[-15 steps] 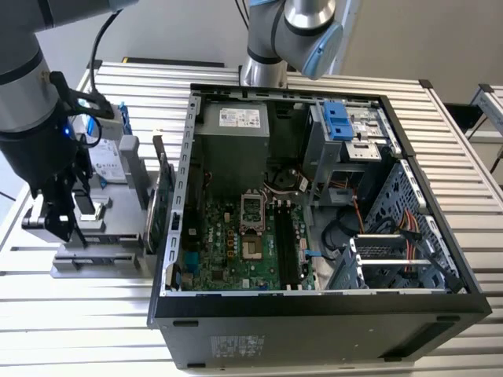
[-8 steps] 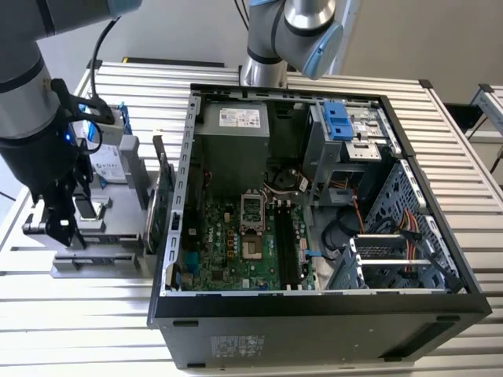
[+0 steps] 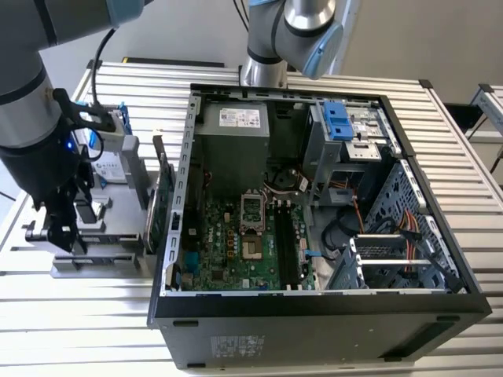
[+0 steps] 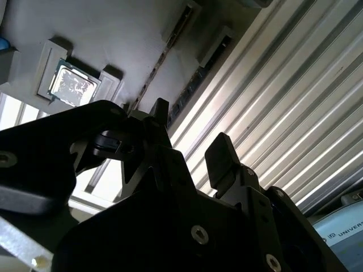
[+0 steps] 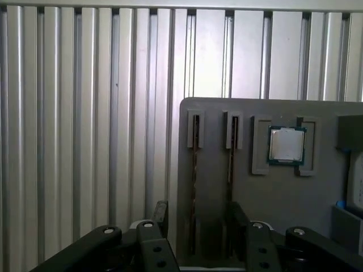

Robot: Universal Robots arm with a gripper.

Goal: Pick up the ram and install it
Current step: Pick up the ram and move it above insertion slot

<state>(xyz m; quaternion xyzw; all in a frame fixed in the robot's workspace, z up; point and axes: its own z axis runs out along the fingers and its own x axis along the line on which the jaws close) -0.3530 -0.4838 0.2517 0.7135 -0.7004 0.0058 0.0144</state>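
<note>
While the jaws hang open and empty above the grey tray (image 5: 212, 112), the ram (image 5: 194, 170) sits slotted beneath them. A CPU chip (image 5: 286, 145) lies nearby.

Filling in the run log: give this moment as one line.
gripper: open, empty | over: grey holder beside PC case | ram: standing in holder slot, not gripped | CPU chip: seated in holder
</note>
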